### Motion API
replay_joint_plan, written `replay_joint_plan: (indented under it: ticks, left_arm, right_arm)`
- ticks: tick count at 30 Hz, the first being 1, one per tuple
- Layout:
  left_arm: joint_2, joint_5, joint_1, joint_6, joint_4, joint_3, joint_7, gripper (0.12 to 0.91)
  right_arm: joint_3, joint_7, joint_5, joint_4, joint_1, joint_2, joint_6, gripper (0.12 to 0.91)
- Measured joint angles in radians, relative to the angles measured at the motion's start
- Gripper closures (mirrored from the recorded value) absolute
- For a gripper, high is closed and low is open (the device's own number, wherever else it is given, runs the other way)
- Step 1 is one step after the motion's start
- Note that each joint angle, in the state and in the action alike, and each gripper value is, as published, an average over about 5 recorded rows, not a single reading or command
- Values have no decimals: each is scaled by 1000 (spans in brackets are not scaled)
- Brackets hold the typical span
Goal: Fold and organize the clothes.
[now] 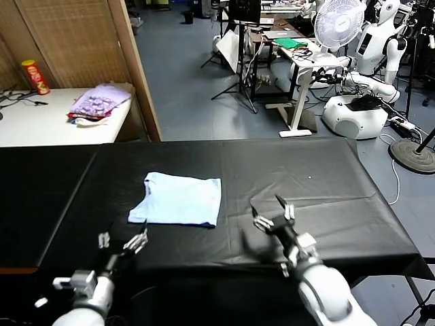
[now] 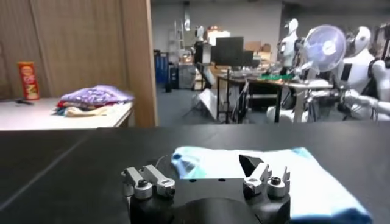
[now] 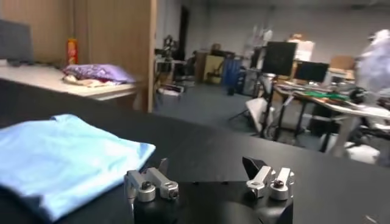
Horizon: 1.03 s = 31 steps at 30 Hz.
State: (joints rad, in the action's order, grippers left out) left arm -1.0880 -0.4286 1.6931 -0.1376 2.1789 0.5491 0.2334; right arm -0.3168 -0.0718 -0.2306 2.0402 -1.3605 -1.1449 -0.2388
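And here's the pale blue T-shirt, lying folded into a flat, roughly square packet on the black table, a little to the robot's left of centre. The cotton looks thin and soft, with gentle wrinkles; one corner on its left side juts out where the fabric bunches. From the left wrist view the shirt spreads just beyond the fingertips, edges limp and rounded. The table cover is a smooth, matte black sheet with faint creases.

The left gripper hovers low at the near edge, just short of the shirt's near left corner, its metal fingers spread wide and holding nothing. The right gripper sits to the shirt's right, near but apart from it, claw splayed wide and empty too; in its own wrist view the shirt lies off to the side, not between the prongs.

Away at the back left, a white side table carries a lumpy purple patterned fabric pile and a red cylindrical can standing upright.
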Motion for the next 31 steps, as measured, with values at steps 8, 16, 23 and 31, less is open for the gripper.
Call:
replay_joint_plan:
  ticks: [8,16,23,31]
  left_arm:
    - [6,-29,205,-12,85,75,3,232]
    - [10,-153,315,-131,184,129,70,232]
    - [21,-165,326,-173,229,134,67,232]
    - [26,-168,328,-182,247,143,63,232]
  right_arm:
    - [-125,-99,-10,239,-303,-10,-62,227]
    - [-180,-191,-86,368,-489,-38,-152,227]
    - [-191,-197,-113,393,-548,-45,-173,227]
    - [-192,-196,-116,399,-563,-46,-173,227]
